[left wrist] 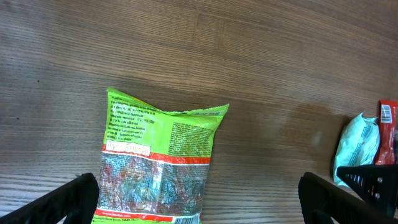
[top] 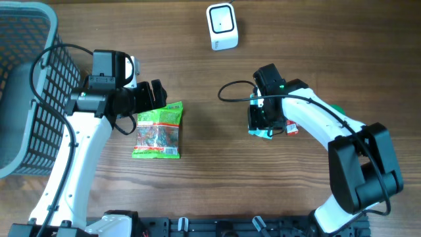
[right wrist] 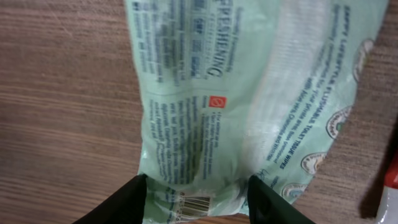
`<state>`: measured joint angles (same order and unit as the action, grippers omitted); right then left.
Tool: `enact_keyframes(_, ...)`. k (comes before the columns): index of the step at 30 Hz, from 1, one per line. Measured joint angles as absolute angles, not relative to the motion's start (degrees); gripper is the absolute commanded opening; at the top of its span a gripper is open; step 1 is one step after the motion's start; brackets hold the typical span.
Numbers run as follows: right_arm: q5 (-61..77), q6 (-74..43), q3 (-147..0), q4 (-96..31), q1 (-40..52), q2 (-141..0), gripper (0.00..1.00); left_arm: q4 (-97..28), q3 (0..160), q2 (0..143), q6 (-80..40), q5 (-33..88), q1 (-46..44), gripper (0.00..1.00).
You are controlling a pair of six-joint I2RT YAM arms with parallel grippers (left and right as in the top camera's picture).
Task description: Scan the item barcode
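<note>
1. A brown wood-grain surface (top: pixel 197 184) fills every view. A grey mesh basket (top: pixel 49 112) sits at its left edge, and a white barcode scanner (top: pixel 222 26) stands near the middle of the far edge.
2. The mint-green wipes pack (right wrist: pixel 249 81) is right of the surface's centre, well apart from the scanner. From overhead it is mostly hidden under the right arm.
3. In the right wrist view the pack's long axis runs straight away from the fingers, printed face up. Its barcode (right wrist: pixel 194 203) is on the narrow end nearest them.
4. The right tool (right wrist: pixel 198 196) straddles that barcode end with a finger at each side. I cannot tell whether it is clamping the pack.
5. A red packet (top: pixel 291 129) lies just beside the pack on the right.
6. The left tool (top: pixel 160 94) is spread wide and holds nothing. It sits at the far end of a green snack bag (top: pixel 158 131), whose long axis runs from far to near.
</note>
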<state>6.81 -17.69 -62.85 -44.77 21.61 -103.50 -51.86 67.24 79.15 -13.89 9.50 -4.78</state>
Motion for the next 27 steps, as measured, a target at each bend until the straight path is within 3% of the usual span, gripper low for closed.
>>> enact_keyframes(8, 6.85, -16.1, -67.16, -51.86, 21.61, -98.59, 0.54, -51.86, 67.24, 79.15, -13.89, 9.5, -4.78, 1.0)
enact_keyframes(12, 8.12, -15.64, -69.65, -54.24, 21.61, -90.32, 0.1, -51.86, 67.24, 79.15, -13.89, 9.5, -4.78, 1.0)
enact_keyframes(13, 8.38, -15.51, -69.65, -54.94, 21.61, -89.65, 0.04, -51.86, 67.24, 79.15, -13.89, 9.52, -4.78, 1.0)
enact_keyframes(20, 8.82, -15.31, -63.02, -50.89, 21.61, -89.43, 0.05, -51.83, 67.24, 79.15, -13.89, 9.5, -4.78, 1.0)
enact_keyframes(27, 11.11, -15.29, -50.13, -34.17, 21.61, -89.86, 0.04, -51.86, 67.24, 79.15, -13.89, 9.5, -4.78, 1.0)
